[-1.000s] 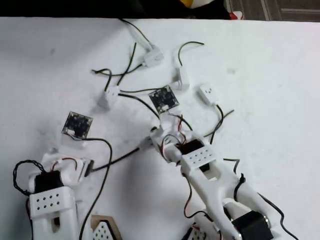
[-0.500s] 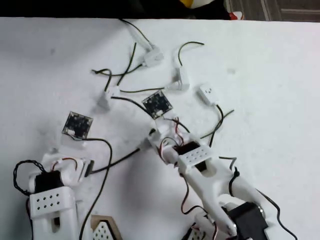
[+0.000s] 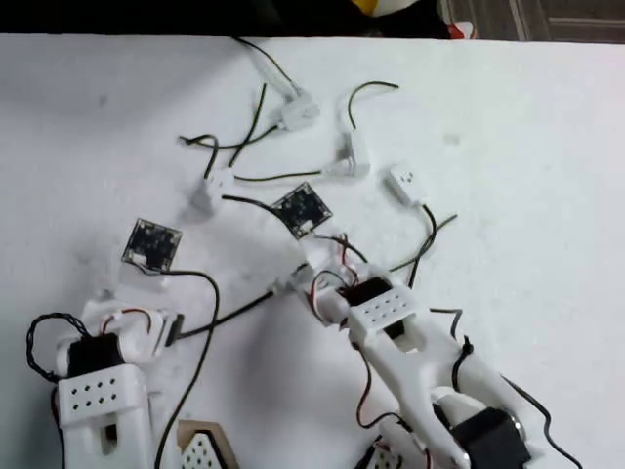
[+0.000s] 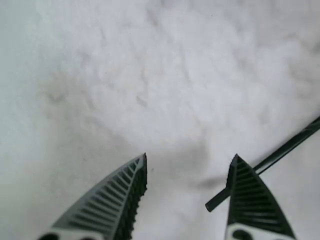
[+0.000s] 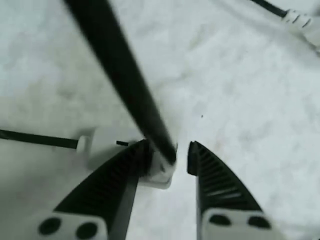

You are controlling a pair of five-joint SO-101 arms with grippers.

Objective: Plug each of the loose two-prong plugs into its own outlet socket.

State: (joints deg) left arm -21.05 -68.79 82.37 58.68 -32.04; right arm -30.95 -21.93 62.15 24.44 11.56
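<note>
Two black square camera boards sit on my grippers over the white table, one (image 3: pixel 151 244) at the left and one (image 3: pixel 303 208) in the middle. Loose white plugs on black cables lie beyond them (image 3: pixel 212 191), (image 3: pixel 298 109), (image 3: pixel 354 156), (image 3: pixel 405 184). My right gripper (image 3: pixel 311 277) sits under the middle board, its fingers closed in on a small white plug (image 5: pixel 161 169) whose thick black cable (image 5: pixel 120 75) runs away from it. A white outlet socket lies beside it. My left gripper (image 4: pixel 190 157) stands open low over bare table at the front left (image 3: pixel 146 318), with a black cable end (image 4: pixel 216 202) by one finger.
Black cables (image 3: pixel 210 293) loop across the table between the two arms and around the boards. The table's far edge (image 3: pixel 117 35) runs along the back. A brown-edged part (image 3: pixel 200 445) sits at the front between the arms. The right edge of the table is mostly bare.
The right arm shifted slightly left and toward the front. The middle camera board moved toward the front left with the arm. The left arm stayed still.
</note>
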